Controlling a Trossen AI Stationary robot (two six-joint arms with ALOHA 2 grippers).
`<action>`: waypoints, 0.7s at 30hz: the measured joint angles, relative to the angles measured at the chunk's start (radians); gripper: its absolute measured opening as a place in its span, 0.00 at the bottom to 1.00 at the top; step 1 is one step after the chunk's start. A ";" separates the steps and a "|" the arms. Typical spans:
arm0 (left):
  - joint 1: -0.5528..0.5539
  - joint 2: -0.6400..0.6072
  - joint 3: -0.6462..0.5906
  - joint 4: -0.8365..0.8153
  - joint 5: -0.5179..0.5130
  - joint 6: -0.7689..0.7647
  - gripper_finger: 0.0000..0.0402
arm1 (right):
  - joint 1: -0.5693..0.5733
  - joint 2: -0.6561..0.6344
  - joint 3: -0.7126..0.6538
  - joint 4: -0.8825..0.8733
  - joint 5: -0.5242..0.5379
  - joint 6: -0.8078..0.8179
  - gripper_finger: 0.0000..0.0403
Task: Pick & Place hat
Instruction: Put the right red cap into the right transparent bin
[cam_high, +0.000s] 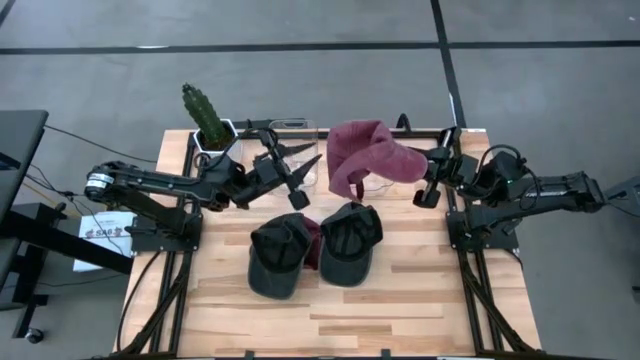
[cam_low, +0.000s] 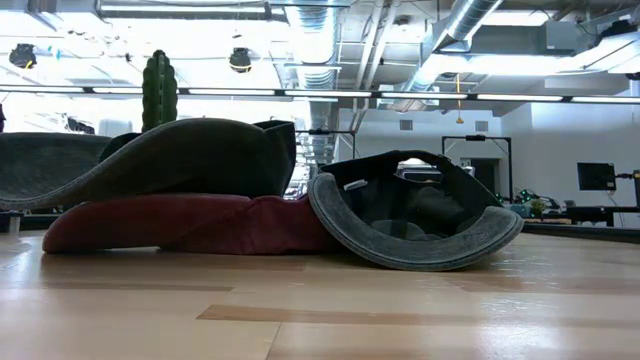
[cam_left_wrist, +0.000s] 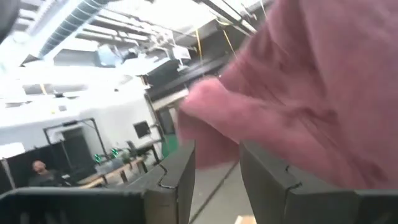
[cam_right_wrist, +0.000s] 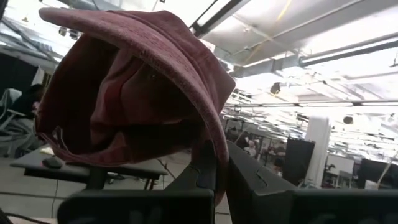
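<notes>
My right gripper (cam_high: 428, 185) is clenched on the brim of the maroon hat (cam_high: 368, 152), which hangs lifted above the table's (cam_high: 420, 300) far edge, over the clear container (cam_high: 297, 150) area and toward the far right corner. My left gripper (cam_high: 305, 183) sits just beside the hat's hanging side, fingers (cam_left_wrist: 177, 180) parted and holding nothing. Near the table's middle lie two dark caps (cam_high: 315, 250) side by side, on top of another maroon hat (cam_low: 190, 224). A potted cactus (cam_high: 205, 118) stands at the far left corner.
</notes>
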 joint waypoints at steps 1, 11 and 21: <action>0.000 0.007 0.012 -0.001 -0.006 0.016 0.30 | 0.005 0.000 0.000 0.000 0.000 -0.005 0.00; 0.002 0.221 0.178 -0.008 -0.159 0.170 0.30 | 0.012 0.000 0.000 0.024 0.027 -0.037 0.00; 0.002 0.298 0.309 0.090 -0.200 0.190 0.30 | 0.046 0.041 0.002 -0.011 0.034 -0.038 0.00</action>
